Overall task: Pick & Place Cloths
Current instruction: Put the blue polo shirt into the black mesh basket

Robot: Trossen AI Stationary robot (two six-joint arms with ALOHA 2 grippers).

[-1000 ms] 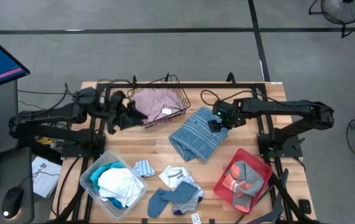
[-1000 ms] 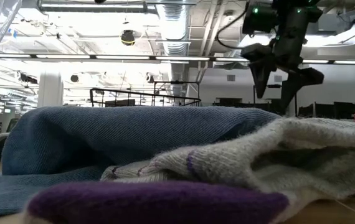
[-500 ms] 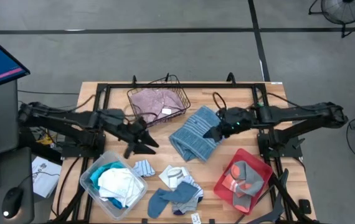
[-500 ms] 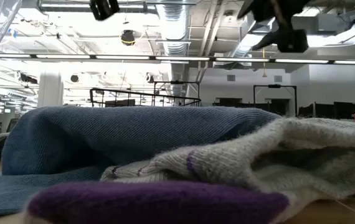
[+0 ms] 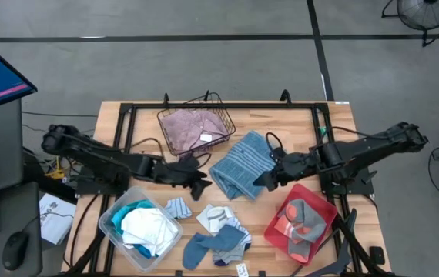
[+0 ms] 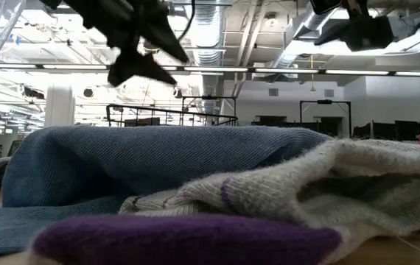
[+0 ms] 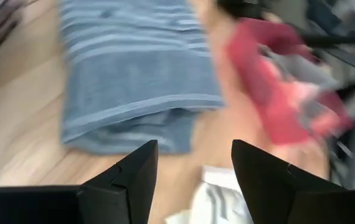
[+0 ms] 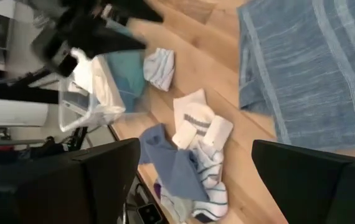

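A grey-blue striped towel (image 5: 241, 166) lies folded on the table's middle. My left gripper (image 5: 200, 187) hovers open just left of the towel's near corner (image 7: 134, 81), with nothing between its fingers (image 7: 193, 180). My right gripper (image 5: 259, 182) hangs open over the towel's right near edge (image 8: 314, 68), also holding nothing. A dusty pink shirt (image 5: 192, 127) lies in the black wire basket (image 5: 223, 115). Loose socks (image 5: 219, 231) and a small striped cloth (image 5: 177, 208) lie near the front edge. The low view shows both grippers (image 6: 140, 48) (image 6: 354, 29) well above the cloths.
A clear bin (image 5: 112, 223) with turquoise and white cloths stands front left. A red tray (image 5: 277, 227) with grey and coral socks sits front right, close under my right arm. A black frame (image 5: 227, 105) runs around the table's far part. Bare wood shows between towel and socks.
My left gripper has left the wire basket, swung toward the table's near and right side and sunk, tipping down, to the towel's left near corner. My right gripper has drawn from over the towel's far right part toward the near edge. No cloth has moved.
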